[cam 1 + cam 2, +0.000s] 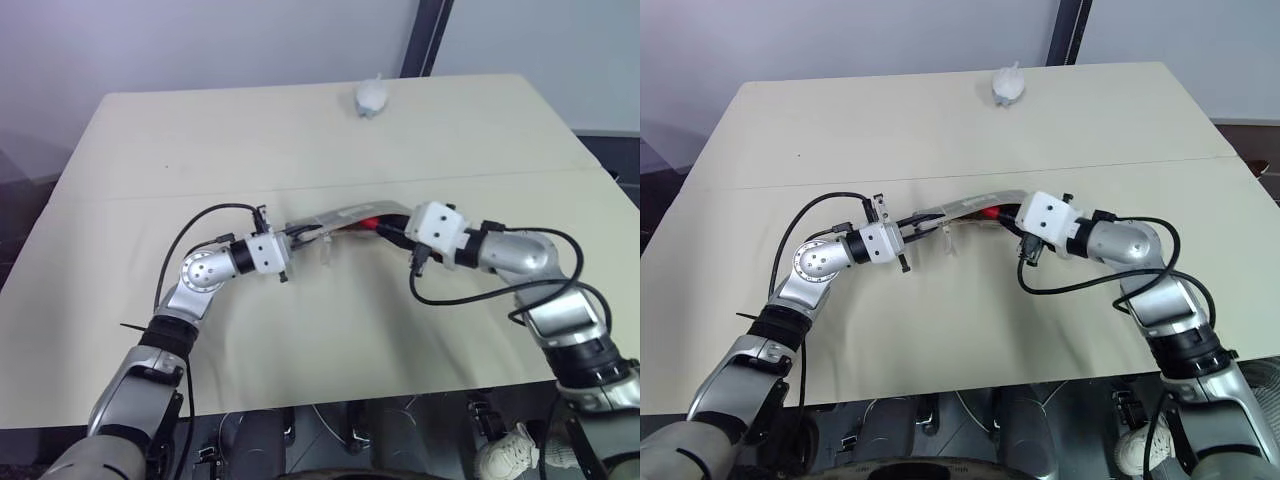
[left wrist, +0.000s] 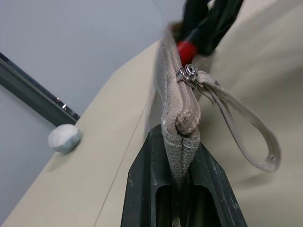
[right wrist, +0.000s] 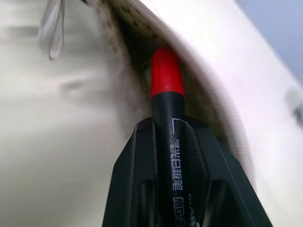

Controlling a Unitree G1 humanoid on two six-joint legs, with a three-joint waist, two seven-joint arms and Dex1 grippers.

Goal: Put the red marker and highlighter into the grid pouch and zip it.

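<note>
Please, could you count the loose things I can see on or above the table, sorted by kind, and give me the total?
Marker pens: 1, the red marker, in the right gripper
Pouches: 1, the grid pouch, pinched by the left gripper
White crumpled lumps: 1, the white lump at the table's far edge
Total: 3

Red marker (image 3: pixel 166 94) tip visible at grid pouch (image 2: pixel 177 101) mouth (blurred, probably); pouch body behind hands.
</note>
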